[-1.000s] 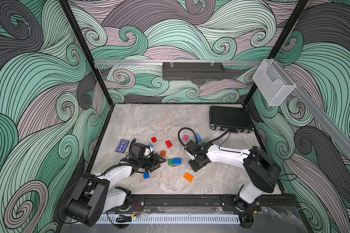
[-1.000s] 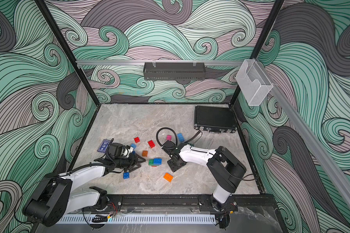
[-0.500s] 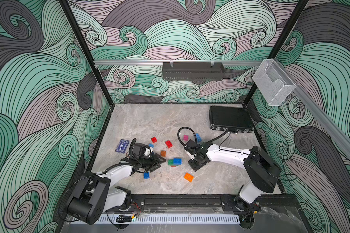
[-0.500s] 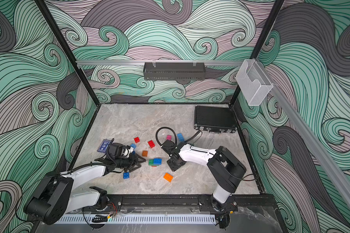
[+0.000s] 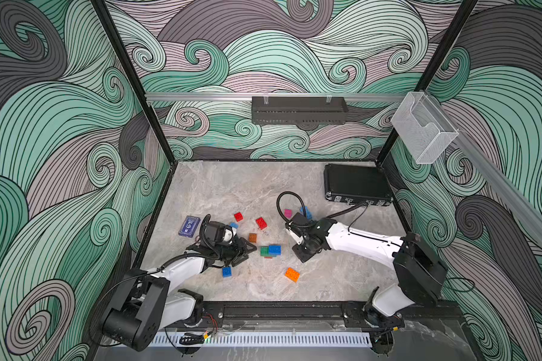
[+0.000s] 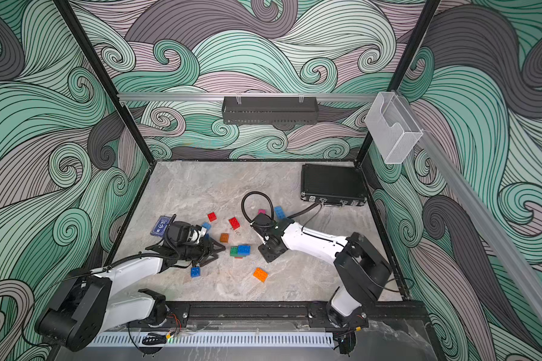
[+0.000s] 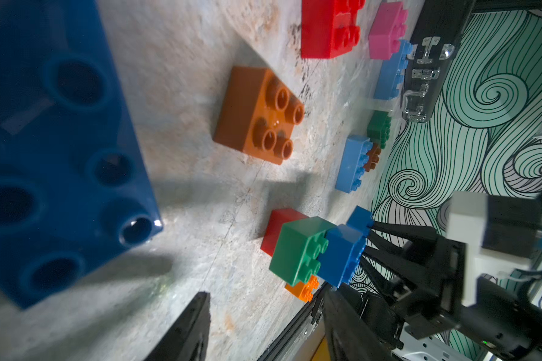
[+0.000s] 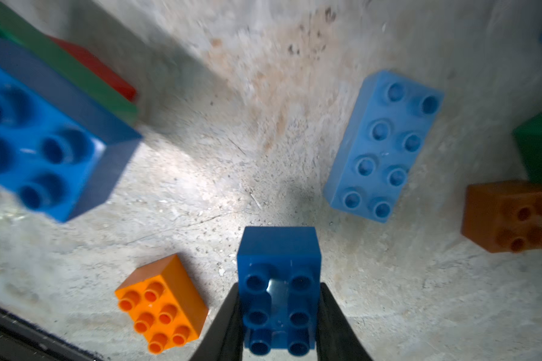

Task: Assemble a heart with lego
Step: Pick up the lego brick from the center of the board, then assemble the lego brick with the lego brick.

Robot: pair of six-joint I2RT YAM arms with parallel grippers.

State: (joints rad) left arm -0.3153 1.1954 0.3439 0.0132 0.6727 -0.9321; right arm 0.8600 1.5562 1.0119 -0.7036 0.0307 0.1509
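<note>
Closing of the right fingers (image 8: 229,312) is one change noted against a second ago: they were standing wider then and are now pressing on both long sides of a dark blue brick (image 8: 279,250), whose studs are facing the wrist camera. The left arm and the loose bricks are keeping their places in both top views, while the right arm has shifted to the right at the elbow and its fingers have risen a little.

The right arm (image 5: 357,242) is reaching down to the counter (image 5: 232,187), its tip just beside a cluster (image 5: 270,250) of joined red, green and blue bricks. Whether the gripped brick is resting on the counter or hanging clear cannot be told.

The left arm (image 5: 185,265) is lying low on the opposite side of that cluster. In the left wrist view the left fingers (image 7: 188,325) are standing moderately apart with only bare counter between them, gripping nothing. A blue brick (image 5: 227,271) is lying just beside them.

The remaining lego is lying scattered:
- an orange brick (image 5: 292,274) toward the near edge
- a dark orange brick (image 5: 253,237) near the left wrist
- a square red brick (image 5: 238,216) and an oblong red brick (image 5: 261,223) further back
- a pink brick (image 5: 288,213) and a pale blue brick (image 5: 306,212) by the right arm's cable loop
- a long light blue brick (image 8: 382,147) near the gripped one

A card box (image 5: 189,226) is lying by the left wall, and a black case (image 5: 355,184) is sitting in the far right corner.
</note>
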